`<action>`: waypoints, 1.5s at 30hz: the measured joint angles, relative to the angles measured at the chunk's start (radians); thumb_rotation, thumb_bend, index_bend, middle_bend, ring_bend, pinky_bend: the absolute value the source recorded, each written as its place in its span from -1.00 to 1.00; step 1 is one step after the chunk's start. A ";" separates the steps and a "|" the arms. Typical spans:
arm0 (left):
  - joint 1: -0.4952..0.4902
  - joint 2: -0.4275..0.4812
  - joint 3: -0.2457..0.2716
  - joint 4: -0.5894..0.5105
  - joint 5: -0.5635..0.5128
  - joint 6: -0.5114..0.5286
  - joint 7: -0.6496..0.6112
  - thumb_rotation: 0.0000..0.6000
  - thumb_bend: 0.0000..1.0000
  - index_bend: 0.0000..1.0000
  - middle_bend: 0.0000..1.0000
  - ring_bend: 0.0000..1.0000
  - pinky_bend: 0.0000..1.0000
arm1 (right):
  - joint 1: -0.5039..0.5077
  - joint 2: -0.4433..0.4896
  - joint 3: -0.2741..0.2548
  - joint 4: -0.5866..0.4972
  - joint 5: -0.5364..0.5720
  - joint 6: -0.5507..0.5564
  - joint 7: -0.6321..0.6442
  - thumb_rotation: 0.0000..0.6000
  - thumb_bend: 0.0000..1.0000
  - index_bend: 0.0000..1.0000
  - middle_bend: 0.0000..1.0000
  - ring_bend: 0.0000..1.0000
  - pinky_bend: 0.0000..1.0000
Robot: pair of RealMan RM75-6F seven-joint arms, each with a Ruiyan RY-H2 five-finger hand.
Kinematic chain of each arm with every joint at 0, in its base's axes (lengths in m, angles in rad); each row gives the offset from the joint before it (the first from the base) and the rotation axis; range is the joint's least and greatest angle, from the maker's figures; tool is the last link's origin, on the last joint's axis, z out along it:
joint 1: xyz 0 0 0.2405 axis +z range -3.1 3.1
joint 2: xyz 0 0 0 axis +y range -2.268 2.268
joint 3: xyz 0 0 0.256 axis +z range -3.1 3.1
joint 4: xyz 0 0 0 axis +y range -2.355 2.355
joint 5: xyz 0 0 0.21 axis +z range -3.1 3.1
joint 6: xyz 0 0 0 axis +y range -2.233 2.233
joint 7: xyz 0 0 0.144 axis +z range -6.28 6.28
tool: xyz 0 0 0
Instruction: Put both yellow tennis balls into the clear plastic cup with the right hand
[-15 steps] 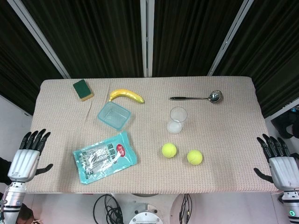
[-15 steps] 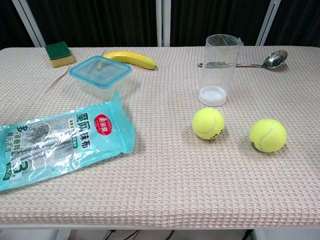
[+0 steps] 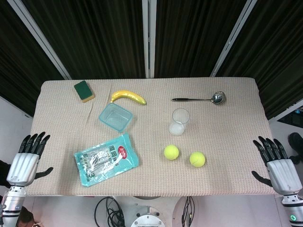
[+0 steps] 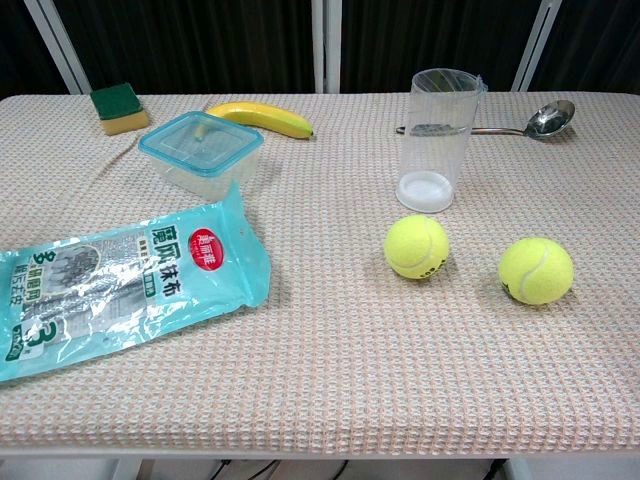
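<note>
Two yellow tennis balls lie on the beige cloth, one (image 3: 171,152) (image 4: 416,246) left of the other (image 3: 197,159) (image 4: 536,270). The clear plastic cup (image 3: 180,121) (image 4: 439,139) stands upright and empty just behind them. My right hand (image 3: 279,161) hangs open off the table's right edge, well right of the balls, holding nothing. My left hand (image 3: 26,159) is open off the left edge, fingers apart. Neither hand shows in the chest view.
A teal wipes packet (image 3: 106,159) lies front left. A clear blue-rimmed container (image 3: 115,117), a banana (image 3: 128,96) and a green sponge (image 3: 84,91) sit at the back left. A metal ladle (image 3: 201,99) lies behind the cup.
My right hand has shifted slightly left near the table's right edge. The left hand has barely moved. Balls and cup have not moved.
</note>
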 measured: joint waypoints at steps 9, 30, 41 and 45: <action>0.003 -0.028 0.002 0.041 0.002 0.002 -0.020 1.00 -1.00 -1.00 -1.00 -1.00 -1.00 | 0.074 -0.025 -0.030 -0.049 -0.015 -0.177 -0.106 1.00 -0.82 -1.00 -1.00 -1.00 -1.00; 0.029 -0.032 0.007 0.062 -0.035 0.007 0.027 1.00 -1.00 -1.00 -1.00 -1.00 -1.00 | 0.260 -0.282 0.021 -0.008 0.123 -0.459 -0.247 1.00 -0.64 -0.92 -0.70 -0.76 -0.52; 0.035 -0.029 0.006 0.078 -0.034 0.010 0.008 1.00 -1.00 -1.00 -1.00 -1.00 -1.00 | 0.303 -0.355 0.031 0.018 0.200 -0.506 -0.340 1.00 -0.50 -0.42 -0.31 -0.31 -0.07; 0.036 -0.026 0.008 0.079 -0.035 0.005 -0.001 1.00 -1.00 -1.00 -1.00 -1.00 -1.00 | 0.302 -0.371 0.033 0.023 0.218 -0.489 -0.371 1.00 -0.35 0.06 -0.01 -0.01 0.24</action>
